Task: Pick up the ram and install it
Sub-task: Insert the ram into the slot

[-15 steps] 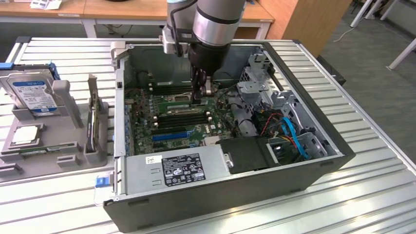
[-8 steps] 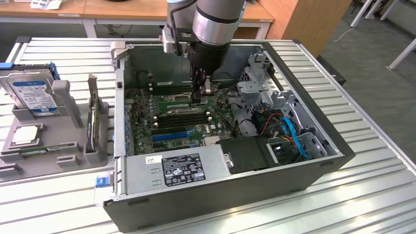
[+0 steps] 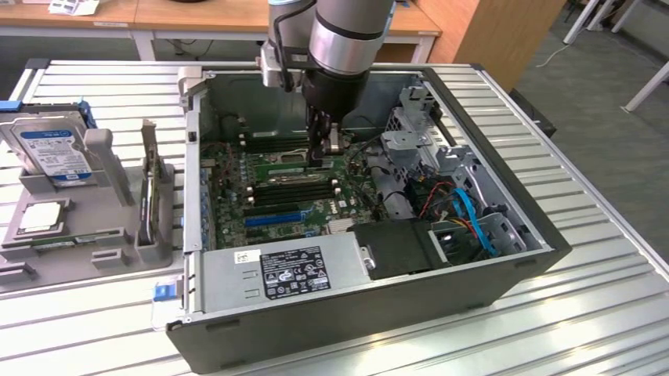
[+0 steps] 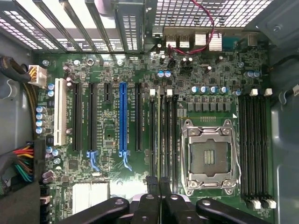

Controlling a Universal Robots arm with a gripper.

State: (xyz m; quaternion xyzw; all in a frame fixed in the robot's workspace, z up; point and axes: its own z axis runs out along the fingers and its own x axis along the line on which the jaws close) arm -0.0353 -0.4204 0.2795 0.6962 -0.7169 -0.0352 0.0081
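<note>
**Green ram (image 4: 160, 135) being pinched over the motherboard slots**

The silver-and-black arm (image 3: 340, 47) is reaching straight down into the open computer case (image 3: 366, 321), its wrist standing upright over the motherboard (image 4: 112, 177). The jaws are pressing together on the ram, gripping it edge-on so that it is showing as one thin green line. It is hanging among the black memory slots (image 4: 167, 135), just beside the open processor socket (image 4: 209, 156). Whether it is touching a slot cannot be told.

The case is lying on its side on a ribbed metal table (image 3: 585, 313). At the exterior view's left a grey tray (image 3: 21, 274) is carrying a hard drive (image 3: 52, 149) and a square silver processor chip (image 3: 42, 217). Wooden desks (image 3: 209, 16) and a grey floor (image 3: 596, 94) are lying beyond.

The exterior view is taking in the labelled power supply (image 3: 282, 270) and blue cables (image 3: 472, 215). The wrist view is looking down on a blue expansion slot (image 4: 123, 119) and a second bank of memory slots (image 4: 254, 149).
</note>
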